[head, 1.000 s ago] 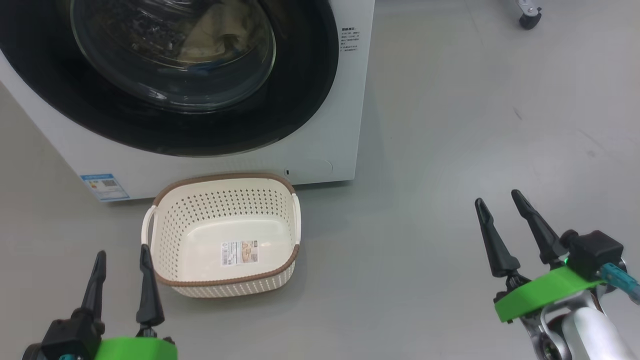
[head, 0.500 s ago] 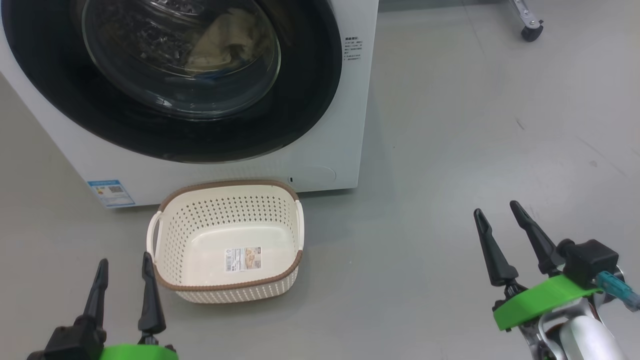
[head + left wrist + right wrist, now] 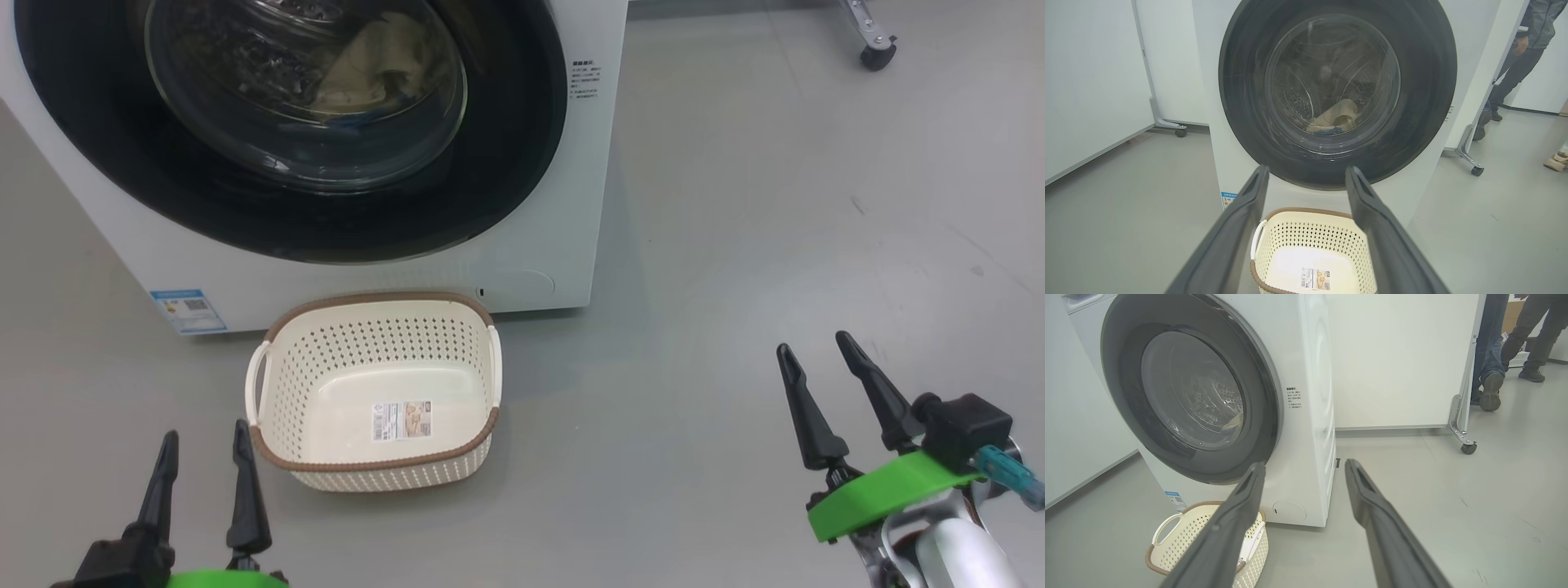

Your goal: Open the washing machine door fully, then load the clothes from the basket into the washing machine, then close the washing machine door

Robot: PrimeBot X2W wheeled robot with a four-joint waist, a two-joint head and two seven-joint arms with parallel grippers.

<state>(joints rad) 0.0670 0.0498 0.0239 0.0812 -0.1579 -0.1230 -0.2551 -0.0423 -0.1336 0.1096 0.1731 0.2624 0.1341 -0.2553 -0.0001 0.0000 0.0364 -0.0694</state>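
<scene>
Just ahead of spread left gripper (image 3: 204, 433): basket (image 3: 375, 299), label sticker (image 3: 402, 419) on its floor. Beyond, behind shut washing machine door (image 3: 506, 163): clothes (image 3: 380, 61) inside washing machine (image 3: 596, 163). Right gripper (image 3: 812, 343) likewise spread, basket well to its left.

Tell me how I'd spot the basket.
Find the big white washer with its round black door. The basket sits on the grey floor right before it. It is cream, full of holes, with a brown rim and a sticker inside.
</scene>
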